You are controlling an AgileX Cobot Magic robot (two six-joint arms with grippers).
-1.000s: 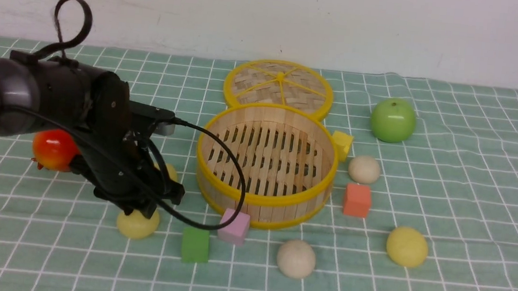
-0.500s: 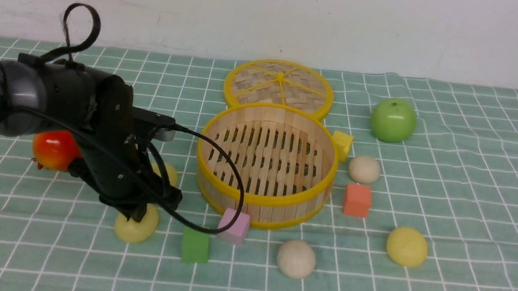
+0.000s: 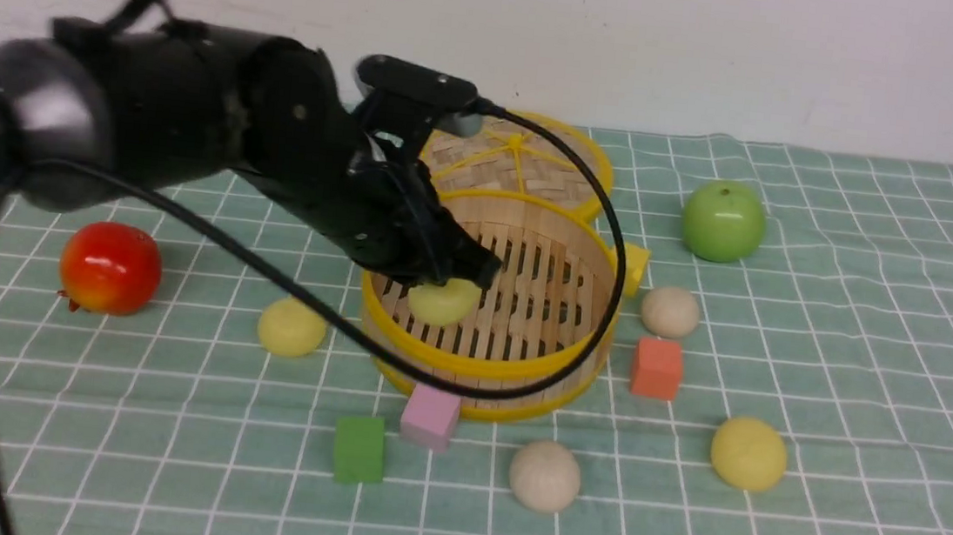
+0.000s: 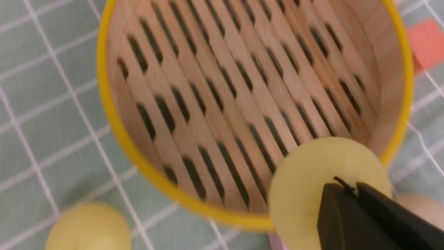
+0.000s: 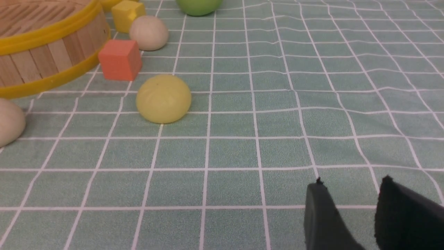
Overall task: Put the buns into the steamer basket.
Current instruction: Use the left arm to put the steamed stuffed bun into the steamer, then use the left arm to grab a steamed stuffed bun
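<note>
My left gripper (image 3: 450, 286) is shut on a pale yellow bun (image 3: 443, 301) and holds it just above the near left part of the steamer basket (image 3: 556, 364). In the left wrist view the bun (image 4: 305, 177) sits in the gripper (image 4: 348, 187) over the basket's rim (image 4: 138, 156). The basket floor is bare. On the cloth lie a yellow bun (image 3: 291, 327), an off-white bun (image 3: 545, 475), a yellow bun (image 3: 749, 453) and an off-white bun (image 3: 671, 311). My right gripper (image 5: 350, 184) is open and empty, low over the cloth.
A woven lid (image 3: 513, 156) lies behind the basket. A green apple (image 3: 723, 221) sits back right and a red fruit (image 3: 109, 267) at left. Yellow (image 3: 631, 265), orange (image 3: 656, 368), pink (image 3: 430, 416) and green (image 3: 359, 448) cubes ring the basket.
My left gripper has lifted the yellow bun off the cloth at front left and carried it up and right over the basket. Everything else stays put.
</note>
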